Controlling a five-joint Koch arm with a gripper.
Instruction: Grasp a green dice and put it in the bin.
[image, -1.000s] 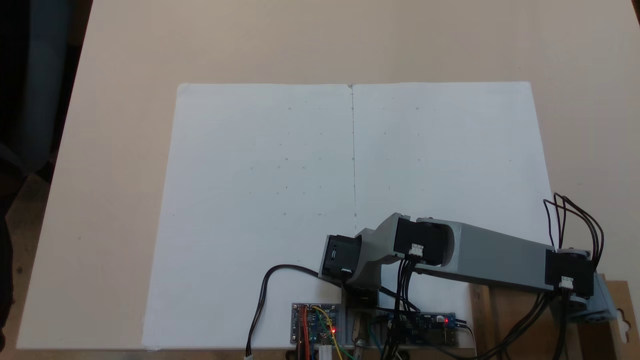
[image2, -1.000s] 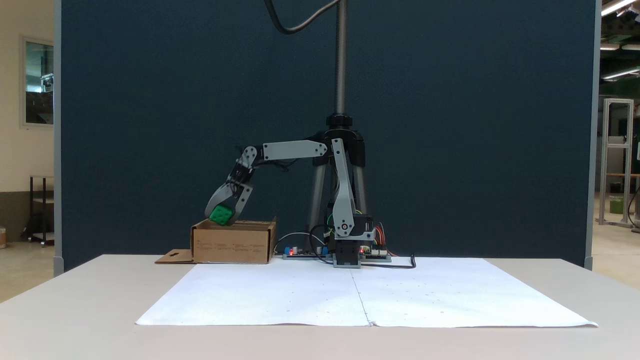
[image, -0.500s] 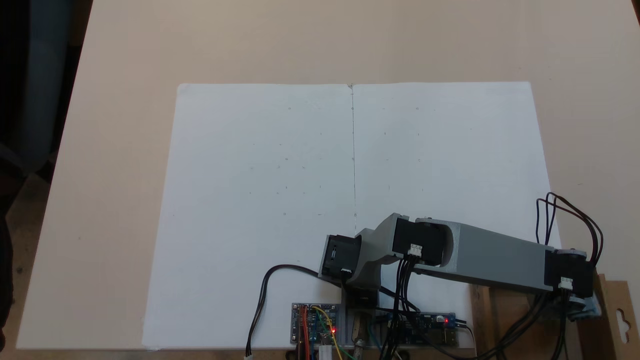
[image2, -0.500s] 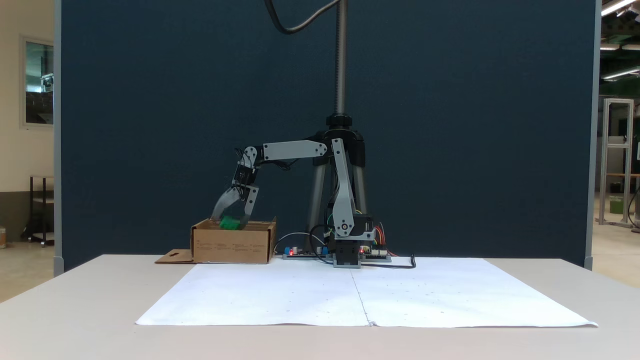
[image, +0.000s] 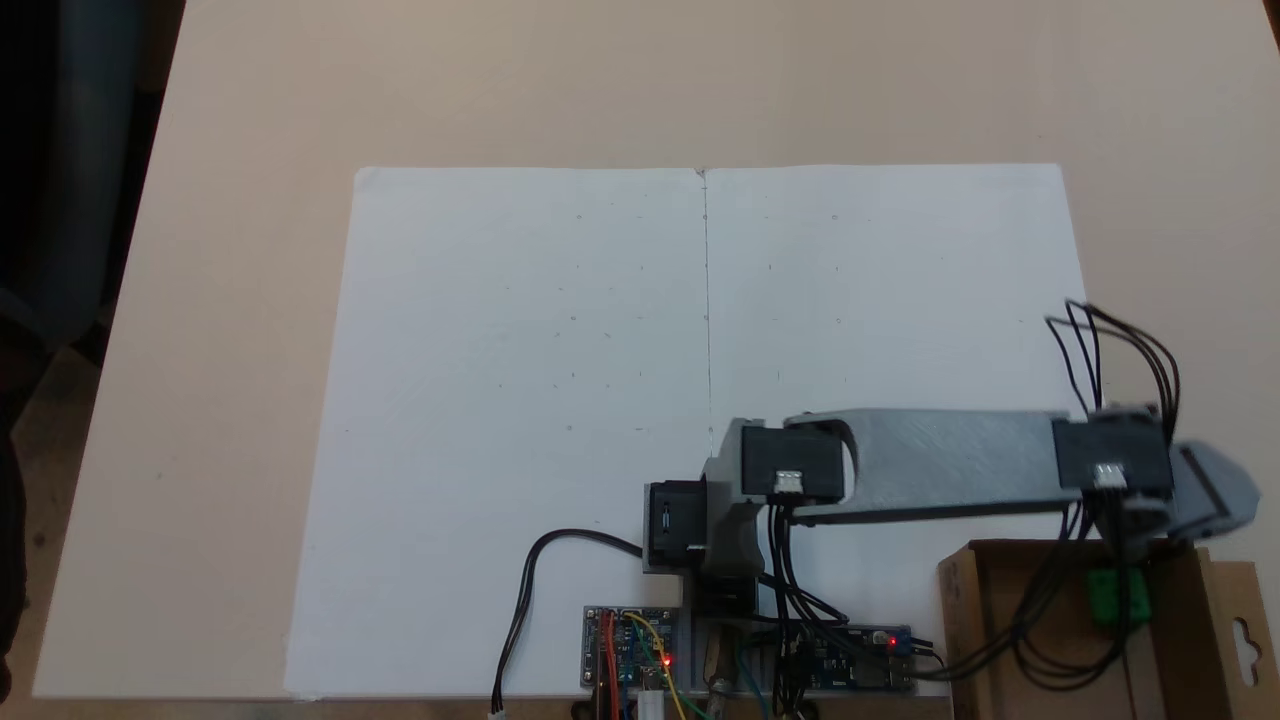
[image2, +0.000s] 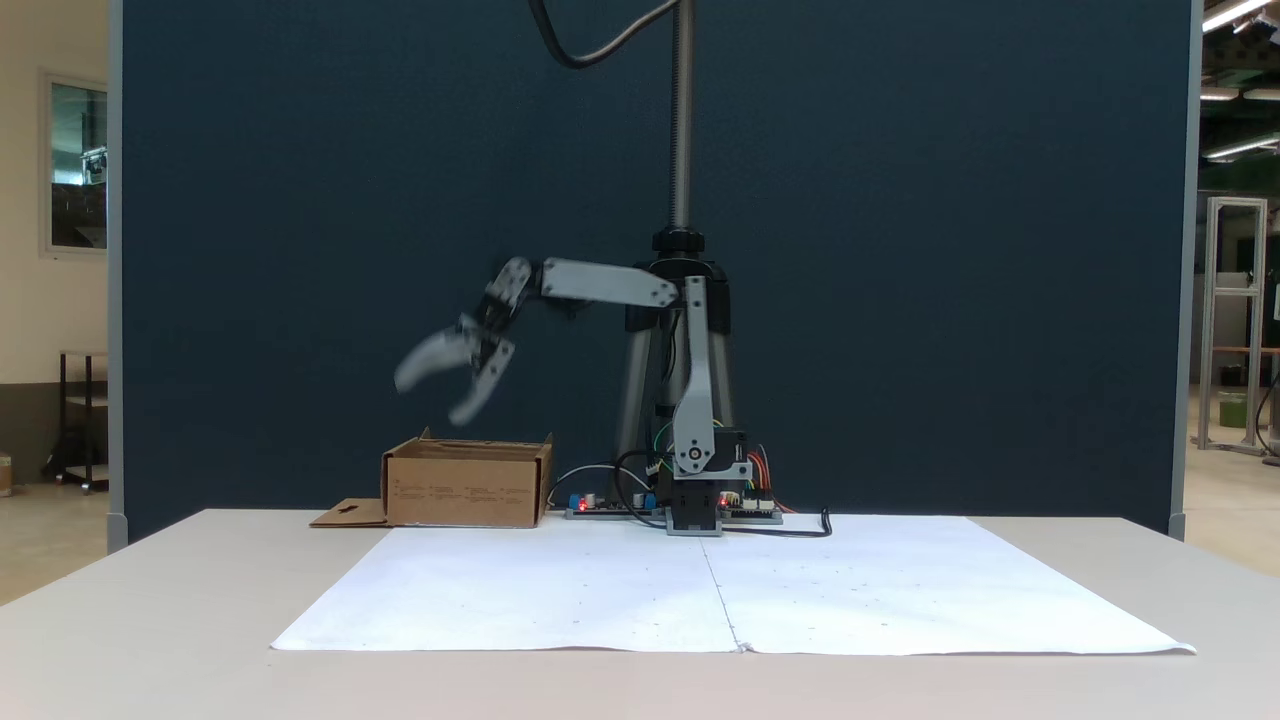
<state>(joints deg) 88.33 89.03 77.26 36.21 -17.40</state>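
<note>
I find the green dice (image: 1119, 597) lying inside the bin (image2: 466, 488), so the drop is done. My gripper (image2: 432, 393) hangs above it, jaws apart and empty. Next I only need to retreat clear.

No legible text, brand, number or sign anywhere. Bin (image2: 466, 490): faint rows of dark print on the front wall facing a fixed view, too small to read. Circuit boards (image: 632, 650) at the arm's base: component markings too fine to make out. White paper sheets (image: 520, 400): scattered tiny pencil-like specks, no characters distinguishable.
</note>
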